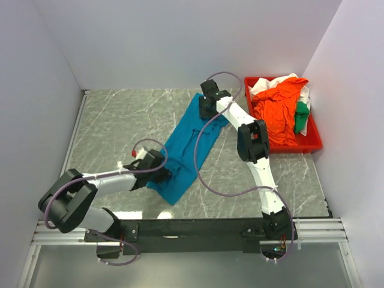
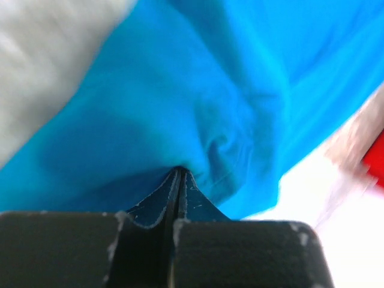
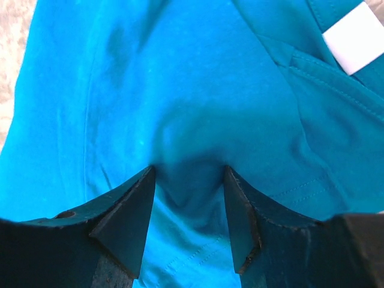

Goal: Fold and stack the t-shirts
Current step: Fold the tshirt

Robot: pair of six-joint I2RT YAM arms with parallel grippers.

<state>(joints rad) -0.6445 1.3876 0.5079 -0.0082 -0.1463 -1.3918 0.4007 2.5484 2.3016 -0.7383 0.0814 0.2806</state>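
A teal-blue t-shirt [image 1: 191, 146] lies stretched diagonally on the marble table, from near left to far right. My left gripper [image 1: 161, 170] is shut on its near-left edge; in the left wrist view the fingers [image 2: 179, 180] pinch the blue cloth [image 2: 198, 90]. My right gripper [image 1: 207, 108] is at the shirt's far end, by the collar. In the right wrist view its jaws stand open, pressed down on the cloth [image 3: 180, 90] with a fold between them [image 3: 188, 171]. A white label [image 3: 354, 36] shows at upper right. Orange [image 1: 277, 108], white and green [image 1: 302, 117] shirts lie in the tray.
A red plastic tray [image 1: 312, 143] stands at the far right of the table against the right wall. White walls close in the table on the left, back and right. The arms' base rail [image 1: 192, 229] runs along the near edge.
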